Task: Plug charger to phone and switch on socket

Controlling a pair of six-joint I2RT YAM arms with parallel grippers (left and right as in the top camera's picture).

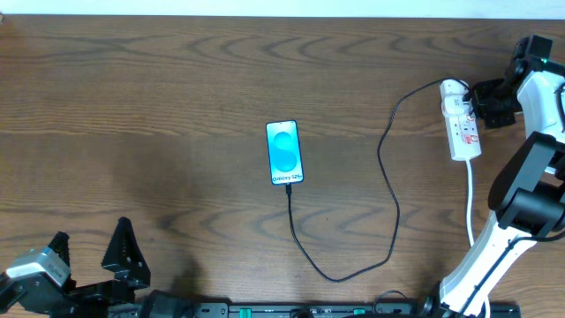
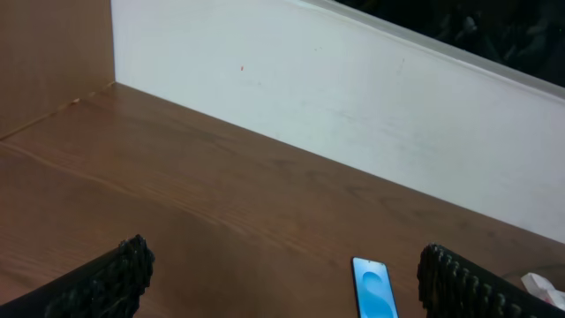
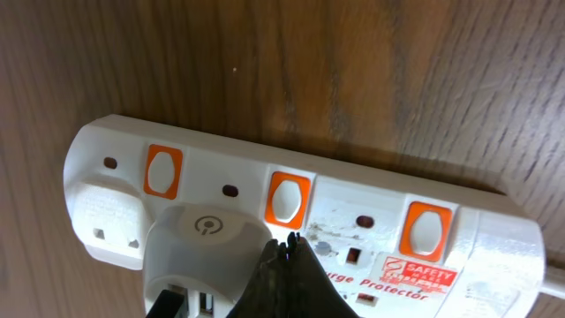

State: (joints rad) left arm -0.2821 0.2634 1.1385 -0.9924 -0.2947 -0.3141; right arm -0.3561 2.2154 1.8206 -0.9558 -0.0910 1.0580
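Note:
The phone lies screen up at the table's middle, with the thin black charger cable plugged into its near end. The cable loops right and up to the white plug head, seated in the white socket strip at the far right. In the right wrist view the strip shows orange switches, and the plug head sits in it. My right gripper is shut, its tips just below the middle orange switch. My left gripper is open and empty at the near left; the phone shows ahead of it.
The strip's thick white cord runs down beside the right arm's base. A white wall borders the table's far edge.

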